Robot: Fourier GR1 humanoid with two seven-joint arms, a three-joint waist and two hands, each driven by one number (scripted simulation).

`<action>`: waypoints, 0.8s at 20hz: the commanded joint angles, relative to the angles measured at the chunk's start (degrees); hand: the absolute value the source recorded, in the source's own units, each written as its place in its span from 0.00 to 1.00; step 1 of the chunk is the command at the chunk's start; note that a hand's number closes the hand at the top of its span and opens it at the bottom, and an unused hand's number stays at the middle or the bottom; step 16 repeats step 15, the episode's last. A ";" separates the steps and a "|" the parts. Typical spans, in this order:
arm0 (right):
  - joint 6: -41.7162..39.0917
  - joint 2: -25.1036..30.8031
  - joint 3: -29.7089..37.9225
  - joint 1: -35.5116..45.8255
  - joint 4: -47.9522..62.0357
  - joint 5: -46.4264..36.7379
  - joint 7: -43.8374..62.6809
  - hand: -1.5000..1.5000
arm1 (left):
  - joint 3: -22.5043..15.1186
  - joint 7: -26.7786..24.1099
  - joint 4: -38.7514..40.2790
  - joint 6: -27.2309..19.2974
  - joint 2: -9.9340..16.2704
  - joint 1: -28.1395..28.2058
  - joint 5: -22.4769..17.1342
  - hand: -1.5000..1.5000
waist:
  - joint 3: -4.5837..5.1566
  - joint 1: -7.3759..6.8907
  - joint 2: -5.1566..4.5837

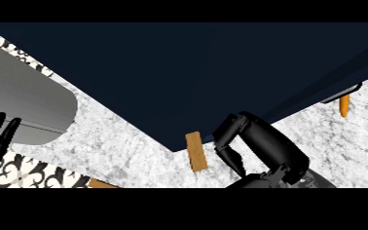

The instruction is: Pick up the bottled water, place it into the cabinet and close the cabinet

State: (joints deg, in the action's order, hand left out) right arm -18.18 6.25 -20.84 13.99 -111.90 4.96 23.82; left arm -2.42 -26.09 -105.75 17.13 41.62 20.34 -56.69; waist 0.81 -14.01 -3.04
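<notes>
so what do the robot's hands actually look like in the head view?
Right hand: glossy black, with rounded, thick segmented fingers and smooth shell-like casings; a darker, blockier wrist section shows at the bottom. Left hand: only thin black fingers show at the left edge. No cables or markings visible.

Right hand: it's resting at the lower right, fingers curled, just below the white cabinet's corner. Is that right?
Not quite: the cabinet is dark navy, not white. The head view shows the right hand at the lower right, fingers curled, just below that dark cabinet's corner. The pale speckled surface around it is the counter.
</notes>
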 commanded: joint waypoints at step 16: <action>28.11 -6.25 11.90 35.80 34.94 3.60 3.11 0.00 | 1.13 -0.10 2.51 1.25 -0.72 -0.56 -1.30 0.00 | -0.61 2.40 0.30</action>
